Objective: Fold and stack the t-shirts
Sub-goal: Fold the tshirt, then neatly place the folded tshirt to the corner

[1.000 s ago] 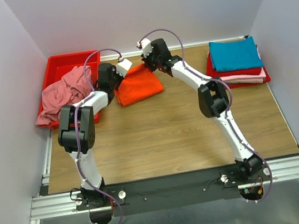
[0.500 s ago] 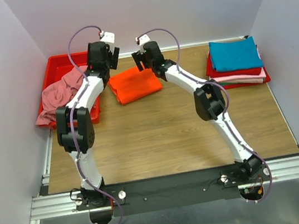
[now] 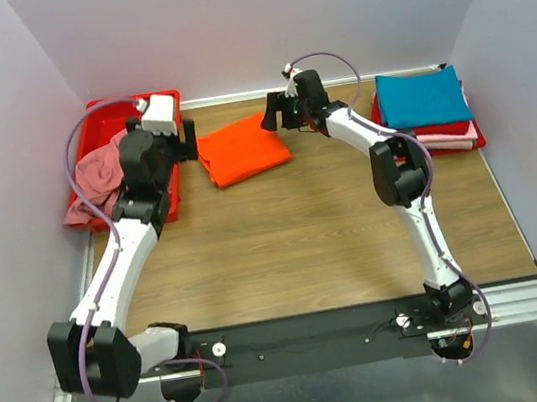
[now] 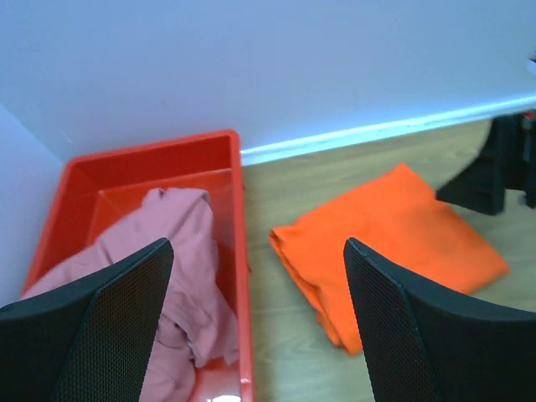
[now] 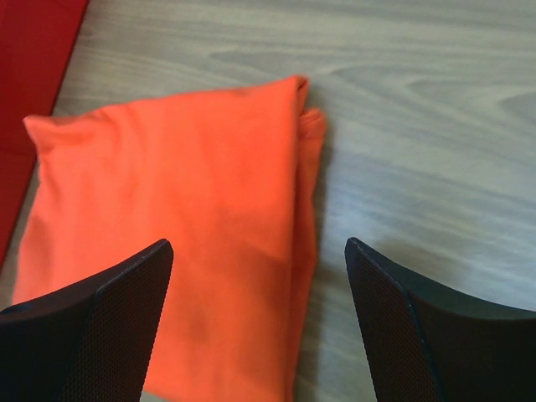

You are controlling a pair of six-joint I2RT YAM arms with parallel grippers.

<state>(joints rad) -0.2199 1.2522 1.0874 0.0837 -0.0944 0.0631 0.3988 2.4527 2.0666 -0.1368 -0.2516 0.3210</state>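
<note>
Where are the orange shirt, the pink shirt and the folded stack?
orange shirt [image 3: 244, 151]: top view, its middle.
pink shirt [image 4: 197, 251]: left wrist view, crumpled middle.
folded stack [image 3: 420, 97]: top view, teal top layer.

A folded orange t-shirt [image 4: 389, 239] is laid flat on the wooden table [image 4: 335, 163]. Just beside it a red bin [image 4: 151, 155] is seen, with a pink t-shirt [image 4: 188, 251] bunched up inside. The left pincer [image 4: 257, 251] is held wide open, with nothing in it. A black arm part [image 4: 494, 167] is seen by the orange t-shirt's far corner.

light: bright, even | shadows: soft | wrist views: slightly blurred (background most)
</note>
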